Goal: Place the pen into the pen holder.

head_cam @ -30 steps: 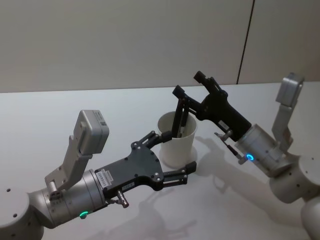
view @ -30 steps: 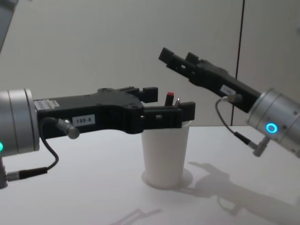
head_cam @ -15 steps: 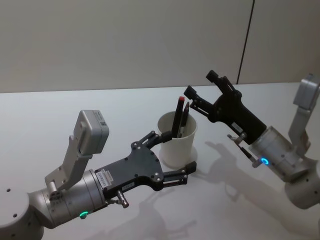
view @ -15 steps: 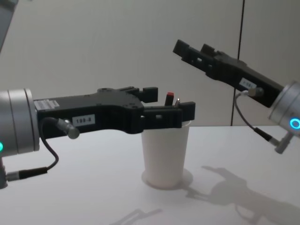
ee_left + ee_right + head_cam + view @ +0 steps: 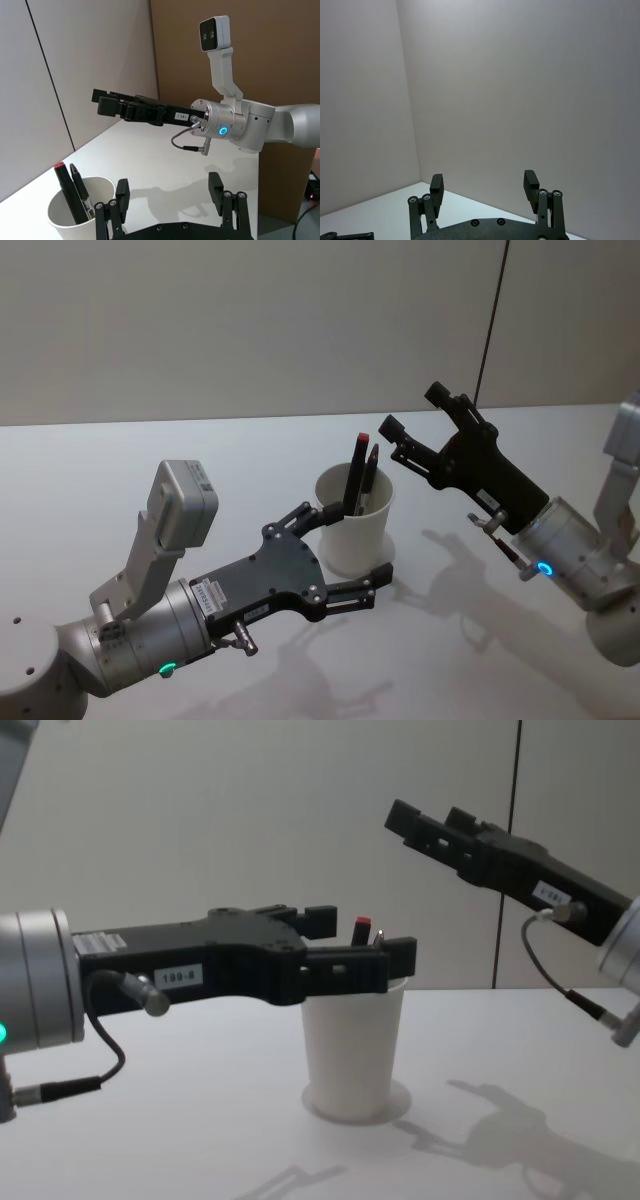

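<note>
Fingers (image 5: 313,513) of both grippers open; pens (image 5: 354,473) upright in pen holder (image 5: 352,536), tips up.

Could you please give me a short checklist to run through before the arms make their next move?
1. Pens inside the pen holder: ok, two stand in it, leaning on the rim.
2. Pen holder upright on the table: ok.
3. Right gripper open, nothing held: ok.
4. Right gripper apart from the pens: ok, raised beside the cup.
5. Left gripper open: ok, fingers beside the cup.
6. Left fingers touching the cup wall: cannot tell.
</note>
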Robot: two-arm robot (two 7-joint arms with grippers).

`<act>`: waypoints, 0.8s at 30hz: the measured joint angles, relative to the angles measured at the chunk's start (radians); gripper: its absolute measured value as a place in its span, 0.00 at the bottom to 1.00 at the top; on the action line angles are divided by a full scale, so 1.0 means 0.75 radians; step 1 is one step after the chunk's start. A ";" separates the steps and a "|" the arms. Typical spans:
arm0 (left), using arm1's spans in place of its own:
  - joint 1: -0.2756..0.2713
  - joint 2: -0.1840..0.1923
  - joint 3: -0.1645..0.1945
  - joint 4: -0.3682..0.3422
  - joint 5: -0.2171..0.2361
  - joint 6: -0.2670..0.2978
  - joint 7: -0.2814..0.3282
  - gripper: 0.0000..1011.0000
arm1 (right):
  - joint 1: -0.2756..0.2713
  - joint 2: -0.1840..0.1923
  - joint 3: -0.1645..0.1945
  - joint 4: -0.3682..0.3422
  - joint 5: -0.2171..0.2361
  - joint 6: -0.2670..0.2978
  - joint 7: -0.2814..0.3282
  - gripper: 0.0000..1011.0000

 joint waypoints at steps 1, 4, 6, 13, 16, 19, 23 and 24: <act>0.000 0.000 0.000 0.000 0.000 0.000 0.000 0.99 | -0.002 0.001 0.000 -0.003 0.000 0.001 -0.001 0.99; 0.000 0.000 0.000 0.000 0.000 0.000 0.000 0.99 | -0.007 0.005 0.001 -0.013 -0.002 0.003 -0.004 0.99; 0.000 0.000 0.000 0.000 0.000 0.000 0.000 0.99 | -0.010 0.007 0.002 -0.018 -0.002 0.004 -0.006 0.99; 0.000 0.000 0.000 0.000 0.000 0.000 0.000 0.99 | -0.018 0.013 0.003 -0.032 -0.006 0.006 -0.012 0.99; 0.000 0.000 0.000 0.000 0.000 0.000 0.000 0.99 | -0.020 0.014 0.004 -0.036 -0.006 0.007 -0.013 0.99; 0.000 0.000 0.000 0.000 0.000 0.000 0.000 0.99 | -0.022 0.015 0.004 -0.039 -0.006 0.008 -0.014 0.99; 0.000 0.000 0.000 0.000 0.000 0.000 0.000 0.99 | -0.023 0.016 0.005 -0.042 -0.007 0.008 -0.015 0.99; 0.000 0.000 0.000 0.000 0.000 0.000 0.000 0.99 | -0.024 0.017 0.005 -0.043 -0.007 0.009 -0.016 0.99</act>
